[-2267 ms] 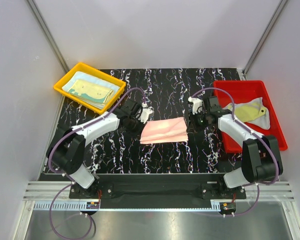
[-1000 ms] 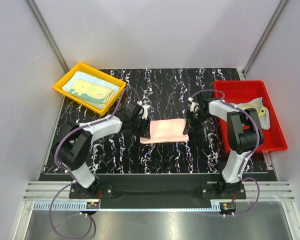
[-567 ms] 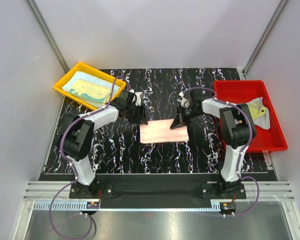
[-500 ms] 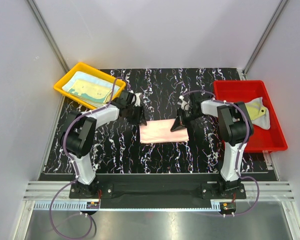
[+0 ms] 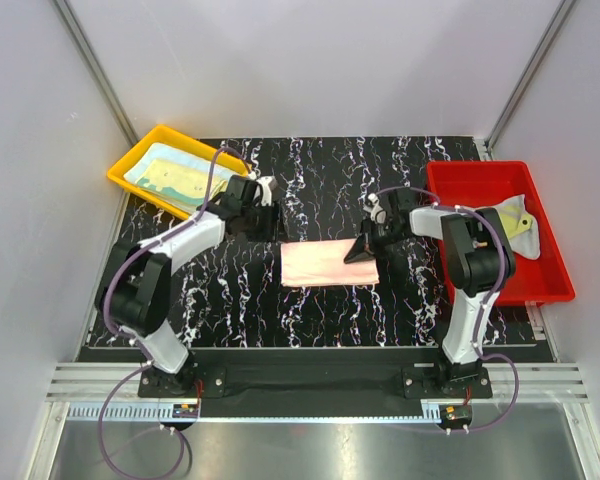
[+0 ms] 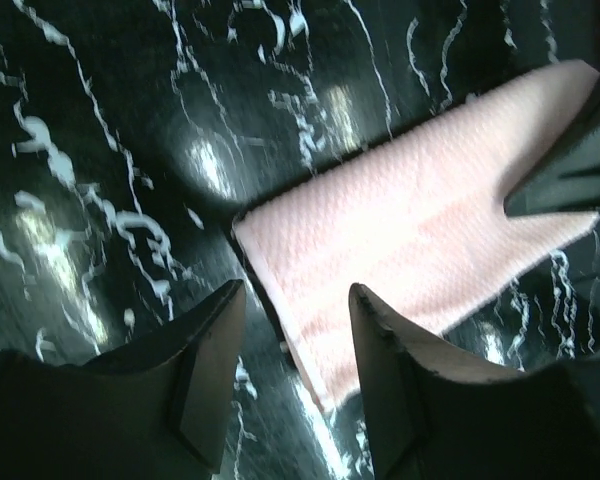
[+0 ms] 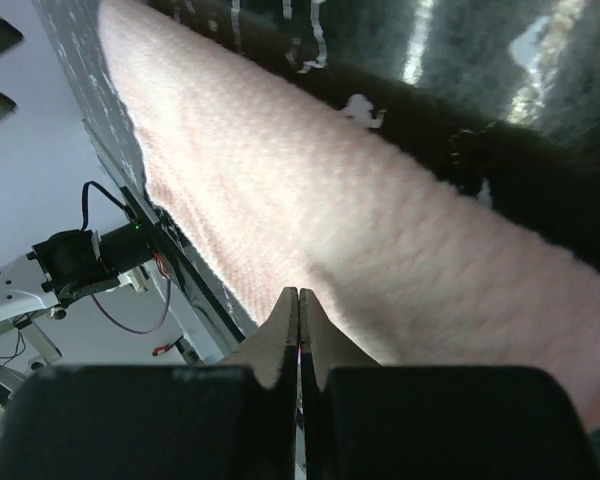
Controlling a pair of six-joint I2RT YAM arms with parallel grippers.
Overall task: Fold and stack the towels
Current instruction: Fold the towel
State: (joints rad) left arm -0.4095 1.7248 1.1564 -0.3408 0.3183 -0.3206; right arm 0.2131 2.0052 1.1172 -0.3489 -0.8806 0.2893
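The left claw (image 6: 292,298) is hanging spread wide beside a folded pink cloth towel (image 6: 420,210). The right claw (image 7: 298,294), pressed together, is resting at its other end.

Plain pale walls (image 5: 310,60) box me in on three sides. Metal struts (image 5: 92,62) climb the back corners. The black, white-veined worktop (image 5: 330,170) shines with glare, probably from overhead lamps.

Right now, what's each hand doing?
Left hand: open, empty, near the folded pink textured towel.
Right hand: closed, tips at that towel; no cloth visibly pinched.
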